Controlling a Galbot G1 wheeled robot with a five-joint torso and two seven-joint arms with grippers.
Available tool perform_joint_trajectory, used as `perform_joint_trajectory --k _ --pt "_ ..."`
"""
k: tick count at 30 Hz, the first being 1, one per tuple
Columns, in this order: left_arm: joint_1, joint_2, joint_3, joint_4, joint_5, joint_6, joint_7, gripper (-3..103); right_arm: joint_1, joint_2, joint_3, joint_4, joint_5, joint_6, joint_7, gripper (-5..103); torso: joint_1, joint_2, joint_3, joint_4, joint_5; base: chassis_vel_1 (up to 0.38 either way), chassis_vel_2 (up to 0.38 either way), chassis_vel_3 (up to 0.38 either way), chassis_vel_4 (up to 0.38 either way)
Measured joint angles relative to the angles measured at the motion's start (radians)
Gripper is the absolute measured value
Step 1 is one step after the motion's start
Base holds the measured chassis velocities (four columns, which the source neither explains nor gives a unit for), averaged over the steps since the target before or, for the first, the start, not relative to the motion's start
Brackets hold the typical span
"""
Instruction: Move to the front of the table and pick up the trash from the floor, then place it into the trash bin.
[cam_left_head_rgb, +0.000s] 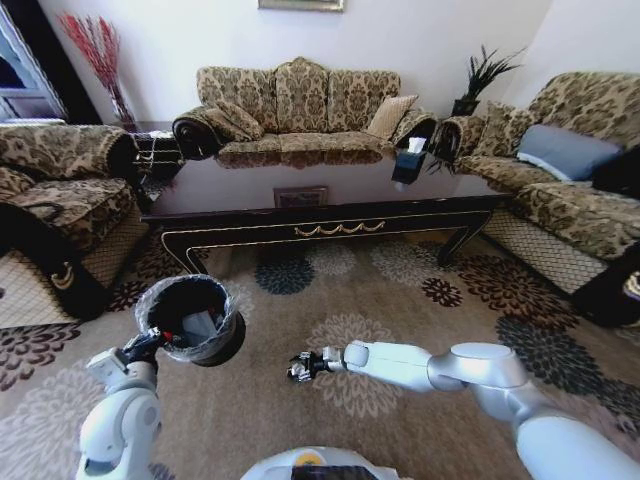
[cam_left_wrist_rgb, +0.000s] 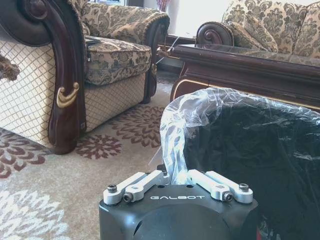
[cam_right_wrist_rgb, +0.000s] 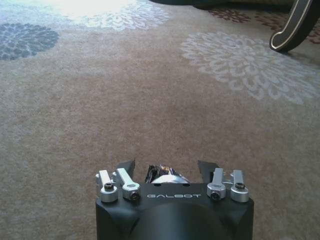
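The trash bin (cam_left_head_rgb: 190, 318) hangs tilted above the floor (cam_left_head_rgb: 400, 300), in front of the table (cam_left_head_rgb: 320, 190). Its bag-lined rim (cam_left_wrist_rgb: 175, 125) is pinched in my left gripper (cam_left_head_rgb: 143, 349), which is shut on it (cam_left_wrist_rgb: 173, 176). Grey and red trash (cam_left_head_rgb: 197, 326) lies inside the bin. To the bin's right, my right gripper (cam_left_head_rgb: 298, 368) hovers over the carpet. A small crumpled silvery piece (cam_right_wrist_rgb: 165, 175) sits between its fingers (cam_right_wrist_rgb: 127, 167), and the jaws stand fairly wide around it.
Patterned sofas ring the table: an armchair (cam_left_head_rgb: 60, 200) at the left, a sofa (cam_left_head_rgb: 300, 105) behind, and another sofa (cam_left_head_rgb: 570, 170) at the right. A dark box (cam_left_head_rgb: 408, 162) stands on the table. A curved table leg (cam_right_wrist_rgb: 295, 25) is beyond the right gripper.
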Motion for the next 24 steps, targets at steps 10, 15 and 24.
perform_joint_trajectory --k 10,15,24 --pt "-0.004 -0.004 0.003 0.003 0.0 -0.002 0.0 3 -0.016 0.001 0.008 -0.037 -0.012 0.006 -0.001 99 0.0 0.0 0.0 -0.0001 0.0 0.0 0.0 0.0 0.0" --pt "-0.004 -0.005 0.004 0.003 0.0 -0.002 0.001 3 -0.027 0.016 0.011 -0.053 -0.014 0.012 0.002 100 0.0 0.0 0.0 0.0001 0.0 0.0 0.0 0.0 0.0" --pt "-0.003 -0.008 0.004 0.003 0.0 -0.002 0.001 3 -0.031 0.031 0.008 -0.073 -0.014 0.009 0.002 103 0.0 0.0 0.0 0.0 0.0 0.0 0.0 0.0 0.0"
